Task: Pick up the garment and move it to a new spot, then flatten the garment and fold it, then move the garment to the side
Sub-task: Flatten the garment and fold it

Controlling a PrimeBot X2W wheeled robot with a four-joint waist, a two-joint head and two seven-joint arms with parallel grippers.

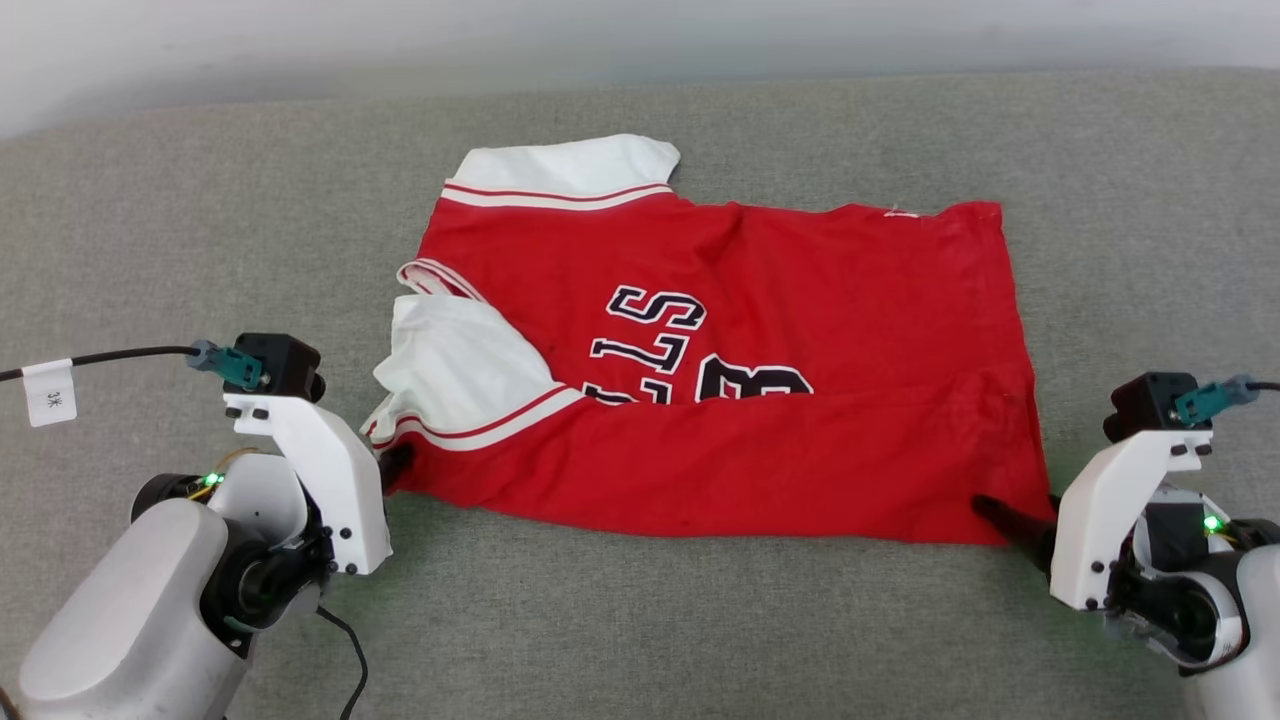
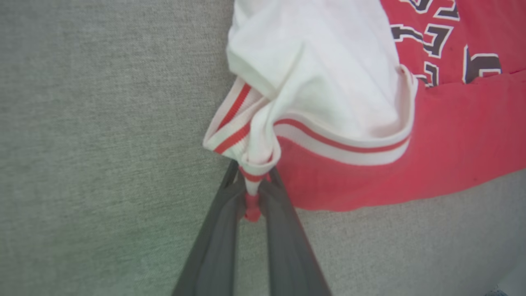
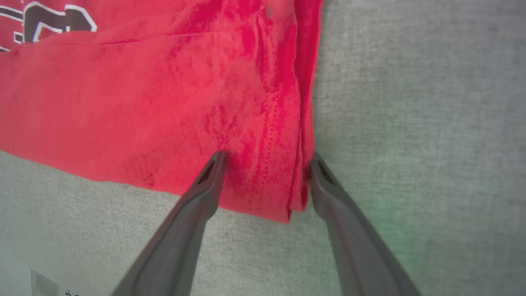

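Jersey lies midway across the grey fabric surface; left gripper pinches its striped sleeve hem, right gripper straddles its near corner, unclosed. We should clamp it, then lift evenly.

Printed on the red garment in dark, white-outlined block letters: "LLS", partly cut off by a fold. Beside it, part of a large numeral, unclear which. On the white tag, small sideways marks, illegible.

Head view downward, wrist views close, sharing garment
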